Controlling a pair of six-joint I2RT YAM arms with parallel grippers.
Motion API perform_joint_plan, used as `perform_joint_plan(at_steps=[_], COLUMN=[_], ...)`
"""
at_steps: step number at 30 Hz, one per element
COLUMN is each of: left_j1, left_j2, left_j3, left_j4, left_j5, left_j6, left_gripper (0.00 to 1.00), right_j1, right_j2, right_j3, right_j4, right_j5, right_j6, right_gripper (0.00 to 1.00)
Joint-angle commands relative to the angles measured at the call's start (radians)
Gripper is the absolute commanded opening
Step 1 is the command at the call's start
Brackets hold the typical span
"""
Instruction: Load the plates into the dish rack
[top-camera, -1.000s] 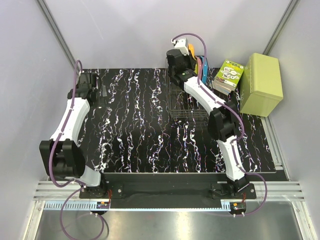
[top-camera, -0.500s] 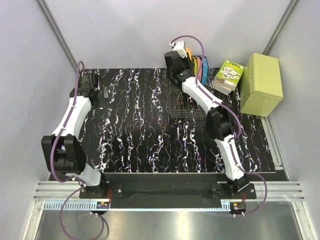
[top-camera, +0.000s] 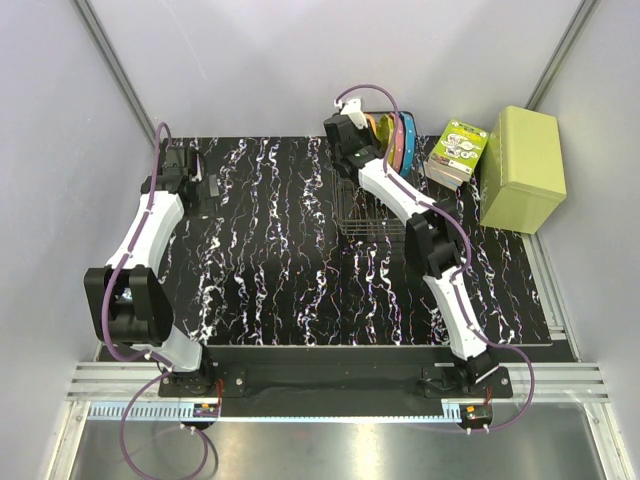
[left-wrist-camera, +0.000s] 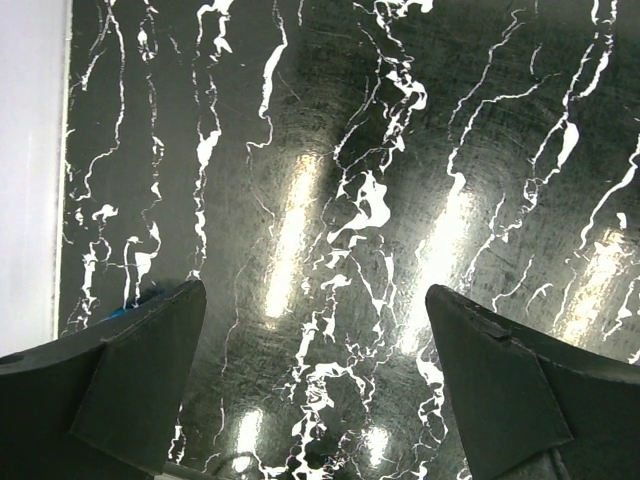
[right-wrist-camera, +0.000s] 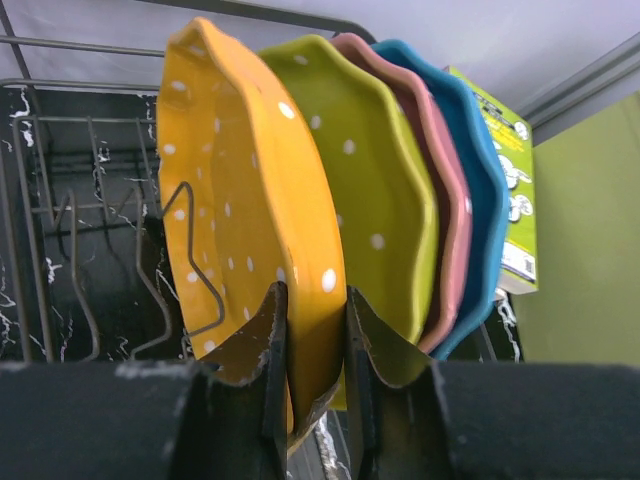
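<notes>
The plates stand on edge in a row at the far end of the dish rack (right-wrist-camera: 60, 210), a black wire basket (top-camera: 372, 212). Left to right in the right wrist view they are orange (right-wrist-camera: 235, 190), yellow-green (right-wrist-camera: 375, 180), pink (right-wrist-camera: 445, 200) and blue (right-wrist-camera: 482, 200). My right gripper (right-wrist-camera: 310, 300) is shut on the orange plate's lower rim, one finger on each face. A wire divider (right-wrist-camera: 190, 250) crosses the orange plate's left face. From above, the right gripper (top-camera: 352, 128) sits just left of the plates (top-camera: 395, 135). My left gripper (left-wrist-camera: 313, 290) hangs open over bare table at the far left (top-camera: 205, 185).
A light green box (top-camera: 522, 168) stands at the far right, with a printed carton (top-camera: 457, 152) between it and the rack. The carton also shows behind the blue plate (right-wrist-camera: 510, 190). Grey walls close in on the left, back and right.
My right gripper has moved down with the orange plate, and more of the plates' rims show beside it. The left arm has barely moved.
</notes>
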Motion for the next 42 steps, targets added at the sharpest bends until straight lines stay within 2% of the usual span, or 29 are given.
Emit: perform_joint_plan(at_steps=[1,3,4,6,7,10,14,17,21,24,26,30,37,42], left_j1=[0.000,-0.001,-0.001,-0.001,0.000,0.000,0.000,-0.001,-0.023,-0.038,-0.043,-0.058,-0.087,-0.129], left_j2=[-0.009,-0.013,-0.020,-0.026,-0.032,-0.040,-0.041,-0.049,-0.088,-0.130,-0.168,-0.240,-0.248,-0.245], left_j3=[0.046,0.045,0.043,0.042,0.040,0.046,0.062,0.054,0.042,0.028,0.019,-0.004,0.057,0.123], left_j4=[0.014,0.015,0.015,0.017,0.017,0.017,0.014,0.001,-0.006,0.021,0.066,0.161,0.198,0.202], left_j5=[0.033,0.035,0.035,0.036,0.036,0.010,0.002,0.024,0.174,0.281,0.347,0.346,0.387,0.355], left_j6=[-0.014,-0.011,-0.009,-0.003,0.002,0.020,0.051,0.071,0.108,0.132,0.135,0.135,0.158,0.172], left_gripper=[0.99,0.99,0.99,0.99,0.99,0.99,0.99,0.99,0.99,0.99,0.99,0.99,0.99,0.99], right_j1=[-0.002,-0.002,-0.002,-0.002,-0.002,0.004,0.010,0.011,0.025,0.025,0.025,0.025,0.019,-0.014], right_j2=[-0.029,-0.033,-0.042,-0.054,-0.077,-0.137,-0.221,-0.299,-0.498,-0.645,-0.736,-0.830,-1.062,-1.201], right_j3=[0.077,0.072,0.069,0.056,0.046,-0.010,-0.111,-0.193,-0.380,-0.515,-0.607,-0.713,-0.943,-1.089], right_j4=[0.070,0.072,0.070,0.072,0.069,0.067,0.069,0.069,0.049,-0.074,-0.083,-0.108,-0.075,-0.020], right_j5=[0.062,0.067,0.065,0.062,0.057,0.056,0.056,0.039,-0.073,-0.309,-0.299,-0.231,-0.236,-0.210], right_j6=[-0.007,-0.011,-0.020,-0.026,-0.037,-0.060,-0.076,-0.091,-0.073,-0.011,0.061,0.095,0.038,-0.019], right_gripper=[0.13,0.20,0.30,0.41,0.56,0.84,1.00,1.00,1.00,1.00,1.00,1.00,1.00,1.00])
